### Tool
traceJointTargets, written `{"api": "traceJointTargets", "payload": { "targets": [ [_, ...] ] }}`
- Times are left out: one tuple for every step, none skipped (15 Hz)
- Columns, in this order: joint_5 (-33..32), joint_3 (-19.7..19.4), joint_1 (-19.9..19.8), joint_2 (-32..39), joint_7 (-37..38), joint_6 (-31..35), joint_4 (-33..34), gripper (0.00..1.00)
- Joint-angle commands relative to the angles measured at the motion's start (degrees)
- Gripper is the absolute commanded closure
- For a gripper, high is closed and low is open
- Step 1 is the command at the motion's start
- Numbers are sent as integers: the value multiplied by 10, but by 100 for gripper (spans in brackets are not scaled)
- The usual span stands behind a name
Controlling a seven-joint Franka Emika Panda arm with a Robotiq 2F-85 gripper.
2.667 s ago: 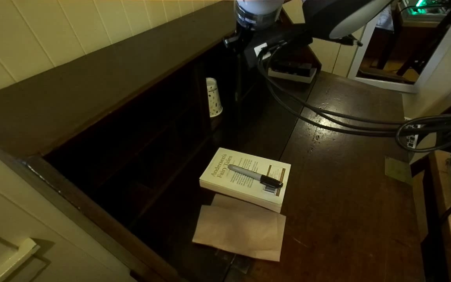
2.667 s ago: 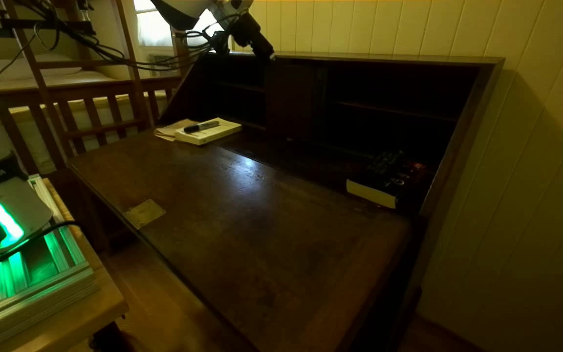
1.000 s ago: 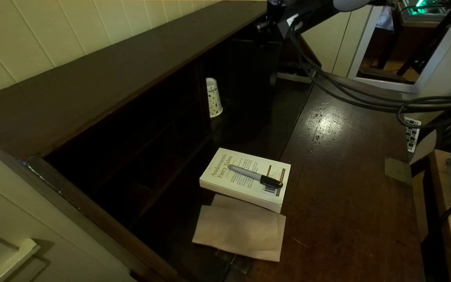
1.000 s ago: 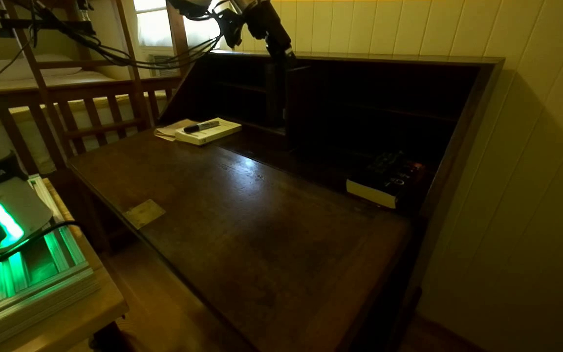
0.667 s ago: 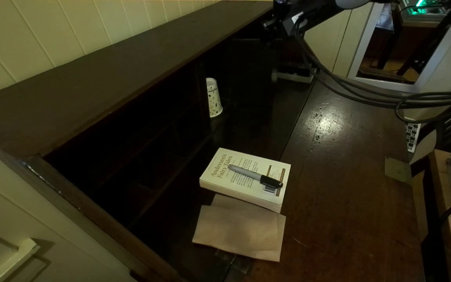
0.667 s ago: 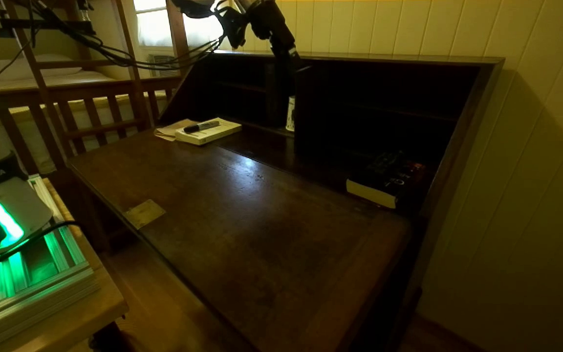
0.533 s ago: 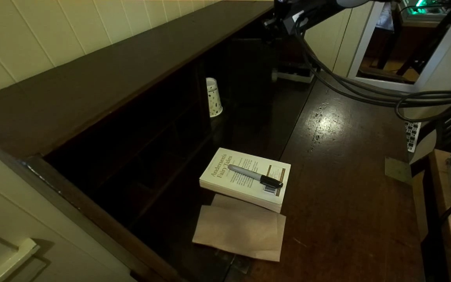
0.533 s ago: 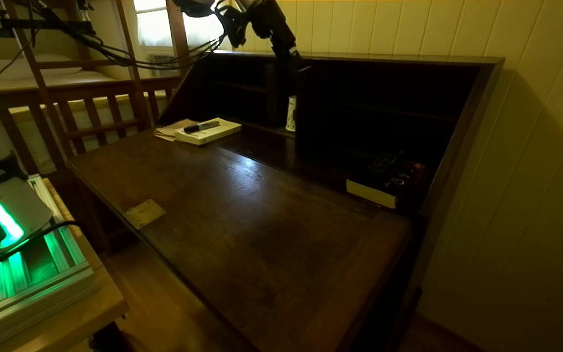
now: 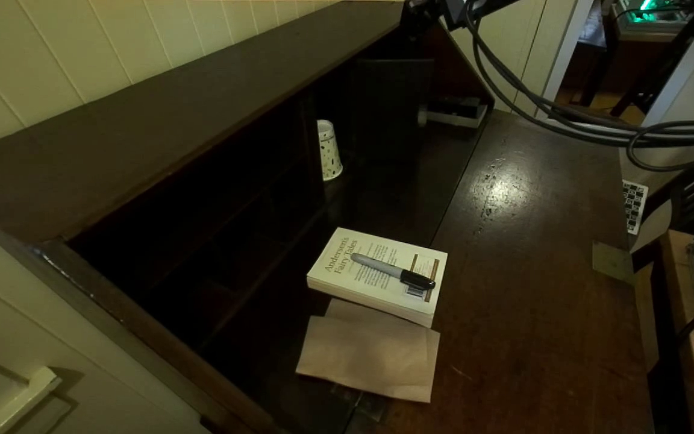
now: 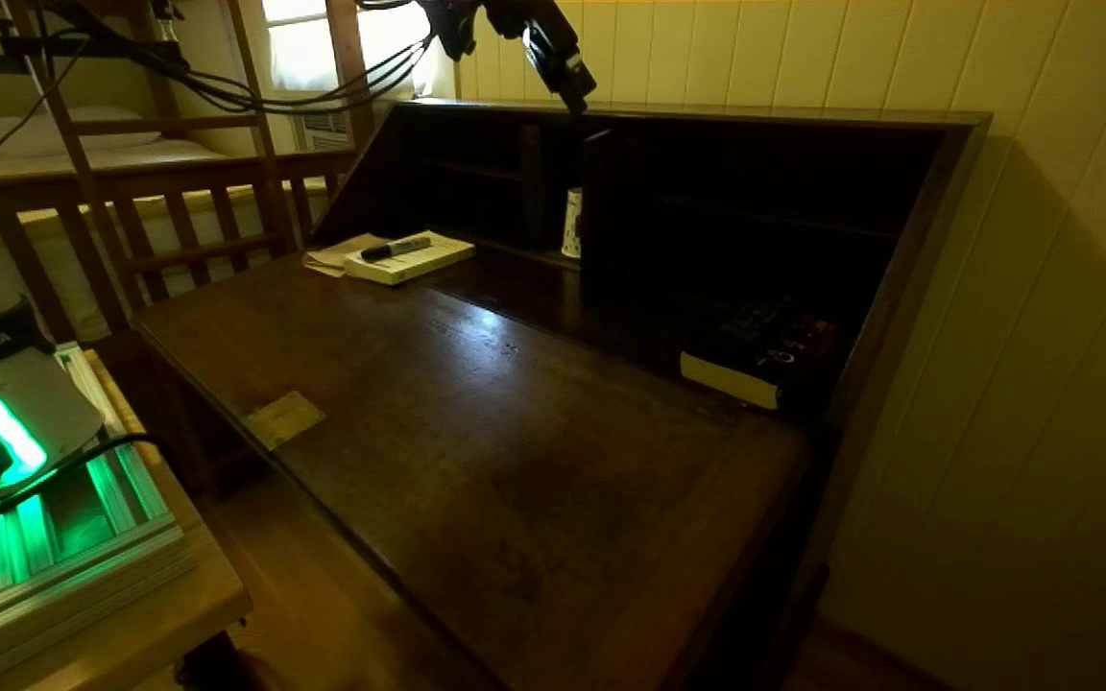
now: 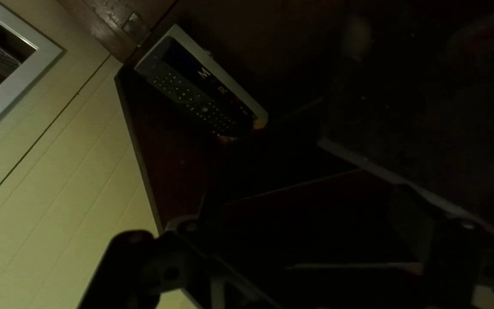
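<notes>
Your gripper [image 10: 577,103] hung near the top edge of the dark hutch [image 9: 202,102], its jaws standing wide apart in the wrist view. Nearest to it was the small door [image 9: 392,108], swung outward from the hutch above the worktop [image 10: 534,461]; you could not tell whether gripper and door touched. In both exterior views you had a speckled cup [image 9: 330,152] standing inside the hutch, beside that door. Toward one end of the worktop lay a pale paperback [image 9: 372,282], with a grey marker [image 9: 392,269] across its cover and brown paper [image 9: 368,355] just beside it. At the opposite end, a black book [image 10: 743,372] carried a remote control [image 11: 187,98].
</notes>
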Motion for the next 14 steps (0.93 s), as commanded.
{"api": "traceJointTargets", "payload": {
  "targets": [
    [13, 6, -11, -52, -16, 34, -44, 0],
    [21, 8, -10, -59, -17, 36, -49, 0],
    [34, 10, -9, -63, -23, 42, -53, 0],
    [49, 13, -7, -64, -27, 45, -57, 0],
    [60, 17, -6, -65, -30, 44, -59, 0],
    [75, 21, -5, -63, -32, 46, -61, 0],
    [86, 25, -4, -61, -28, 46, -61, 0],
    [101, 28, -3, -57, -28, 50, -62, 0],
    [110, 32, -3, -54, -21, 54, -64, 0],
    [117, 35, -3, -49, -16, 64, -67, 0],
    [120, 37, -4, -44, -11, 74, -69, 0],
    [119, 38, -5, -38, -3, 83, -69, 0],
    [115, 39, -6, -32, 3, 96, -70, 0],
    [113, 38, -6, -25, 7, 115, -73, 0]
  ]
}}
